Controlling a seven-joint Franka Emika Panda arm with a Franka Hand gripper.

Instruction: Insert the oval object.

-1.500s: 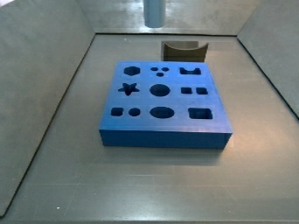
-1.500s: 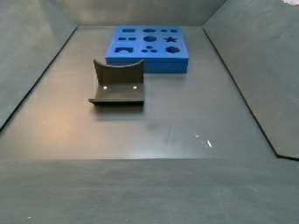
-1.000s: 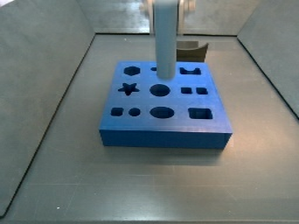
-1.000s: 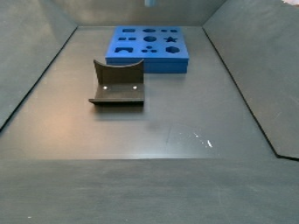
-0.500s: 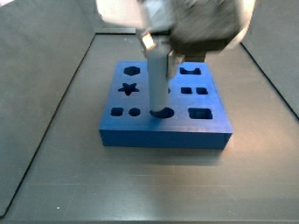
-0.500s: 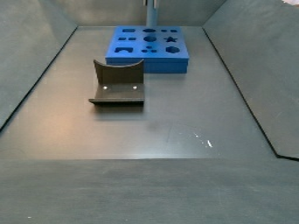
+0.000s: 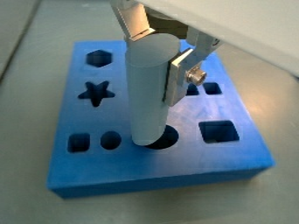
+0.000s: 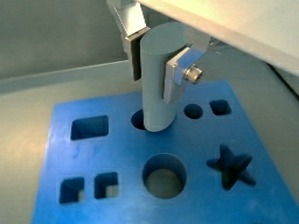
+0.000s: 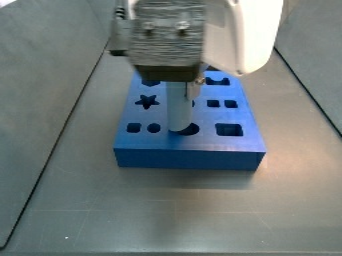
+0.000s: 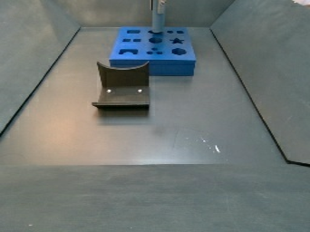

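My gripper (image 7: 158, 54) is shut on the oval object (image 7: 149, 96), a slim pale grey-blue peg held upright between the silver fingers (image 7: 184, 72). It stands over the blue block (image 7: 176, 166), and its lower end meets the mouth of the oval hole (image 7: 167, 136); I cannot tell how deep it sits. Another wrist view shows the same grip (image 8: 158, 61), the peg (image 8: 159, 92) and the hole (image 8: 140, 121). In a side view the gripper (image 9: 178, 85) hangs over the block (image 9: 187, 150) with the peg (image 9: 182, 110) pointing down. In a side view the peg (image 10: 158, 16) stands over the far block (image 10: 155, 56).
The block has other holes: a star (image 7: 97, 92), a hexagon (image 7: 98, 59), a square (image 7: 219, 132) and a large round hole (image 8: 165, 173). The dark fixture (image 10: 121, 87) stands on the grey floor apart from the block. Sloped grey walls (image 10: 36, 63) ring the floor.
The gripper has come down into a side view with the peg, moving toward the block's front row. The peg's lower end has dropped from above the block to the oval hole.
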